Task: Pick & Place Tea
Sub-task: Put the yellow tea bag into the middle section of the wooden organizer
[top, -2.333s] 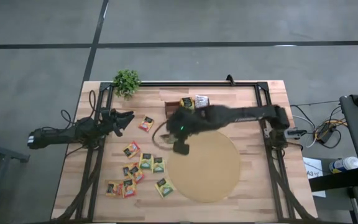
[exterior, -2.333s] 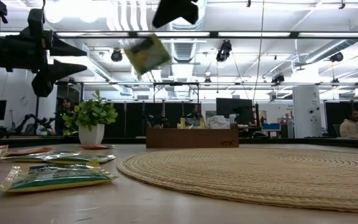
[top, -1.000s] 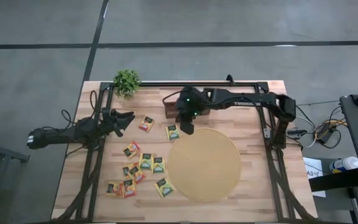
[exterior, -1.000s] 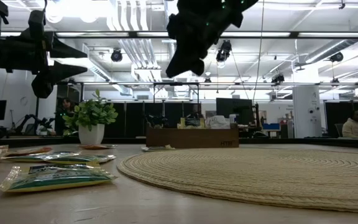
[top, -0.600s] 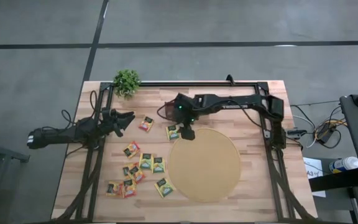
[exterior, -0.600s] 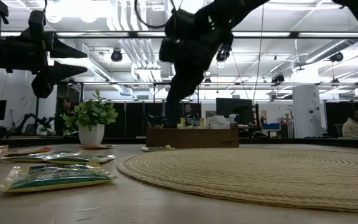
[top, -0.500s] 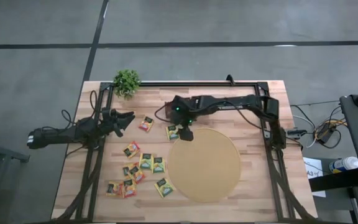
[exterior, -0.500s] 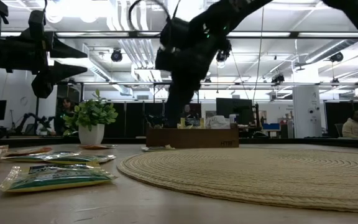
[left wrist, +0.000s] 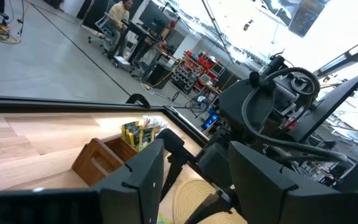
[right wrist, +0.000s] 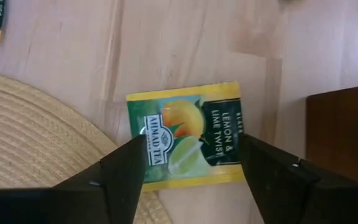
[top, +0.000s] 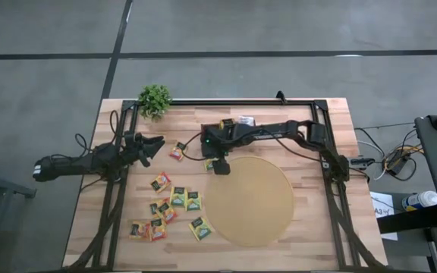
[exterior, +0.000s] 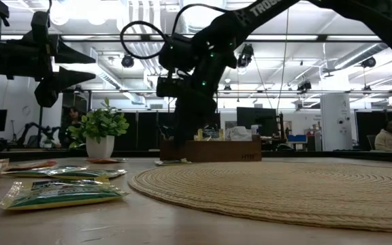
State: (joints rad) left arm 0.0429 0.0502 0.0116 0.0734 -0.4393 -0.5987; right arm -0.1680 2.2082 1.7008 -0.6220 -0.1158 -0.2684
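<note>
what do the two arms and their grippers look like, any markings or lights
Both arms are matte black, built of jointed segments. The right arm carries white lettering along one link, small green lights near the wrist and a looped black cable in the low view. Its right gripper ends in two flat, dark, angular jaws. The left gripper is likewise black and two-pronged, with black cables trailing along its arm.

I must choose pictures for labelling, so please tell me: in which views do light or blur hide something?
Low view: bright ceiling lights behind leave the right arm a dark silhouette, and the near sachet looks soft. Left wrist view: the far windows are washed out white. Right wrist view: the sachet is evenly lit, its print readable. High view: even light, no glare.
</note>
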